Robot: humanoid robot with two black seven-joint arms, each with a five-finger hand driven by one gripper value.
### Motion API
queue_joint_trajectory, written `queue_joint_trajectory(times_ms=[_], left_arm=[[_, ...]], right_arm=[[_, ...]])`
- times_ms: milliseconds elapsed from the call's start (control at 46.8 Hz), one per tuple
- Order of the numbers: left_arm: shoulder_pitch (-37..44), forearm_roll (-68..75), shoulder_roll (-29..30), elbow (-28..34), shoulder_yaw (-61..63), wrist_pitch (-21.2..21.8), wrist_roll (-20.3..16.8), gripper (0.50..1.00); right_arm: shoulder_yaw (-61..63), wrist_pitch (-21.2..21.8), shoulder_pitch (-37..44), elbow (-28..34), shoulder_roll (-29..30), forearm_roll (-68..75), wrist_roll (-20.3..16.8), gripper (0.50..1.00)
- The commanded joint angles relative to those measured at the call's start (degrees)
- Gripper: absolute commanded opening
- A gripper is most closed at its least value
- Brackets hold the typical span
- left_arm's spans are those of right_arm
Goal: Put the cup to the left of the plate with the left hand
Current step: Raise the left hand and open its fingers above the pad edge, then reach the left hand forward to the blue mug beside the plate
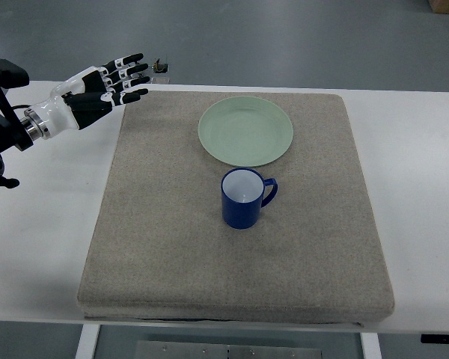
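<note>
White table (426,187), grey mat (157,224) on top. Left hand (108,86) hovers at the mat's far-left corner, fingers spread, holding nothing. The blue cup (243,198) stands upright mid-mat, rightward and nearer, just below the green plate (245,131), handle pointing right.

No readable text, no labels, no brands, no numbers — nothing legible on any surface.

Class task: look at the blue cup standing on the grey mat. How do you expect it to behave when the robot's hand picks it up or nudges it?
The blue cup looks rigid and glossy, so probably slippery. It stands upright and looks empty, so likely light, and a high nudge could tip it. Its handle should stop it rolling far.
</note>
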Motion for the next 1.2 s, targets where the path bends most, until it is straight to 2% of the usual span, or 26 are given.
queue_joint_trajectory(times_ms=[0,171,406,662,1175], left_arm=[[1.8,0.7,0.0,-3.1,0.7,0.0,-0.3,1.0],[4.1,3.8,-0.8,-8.1,2.1,0.0,-0.7,1.0],[5.1,16.8,-5.8,-8.5,3.3,0.0,-6.5,1.0],[5.9,18.5,-10.5,-8.1,5.1,0.0,-6.5,1.0],[5.6,20.2,-13.8,-6.4,6.6,0.0,-6.4,1.0]], right_arm=[[0.0,0.0,0.0,0.0,0.0,0.0,0.0,0.934],[0.0,0.0,0.0,0.0,0.0,0.0,0.0,0.934],[0.0,0.0,0.1,0.0,0.0,0.0,0.0,0.934],[0.0,-0.1,0.0,0.0,0.0,0.0,0.0,0.934],[0.0,0.0,0.0,0.0,0.0,0.0,0.0,0.934]])
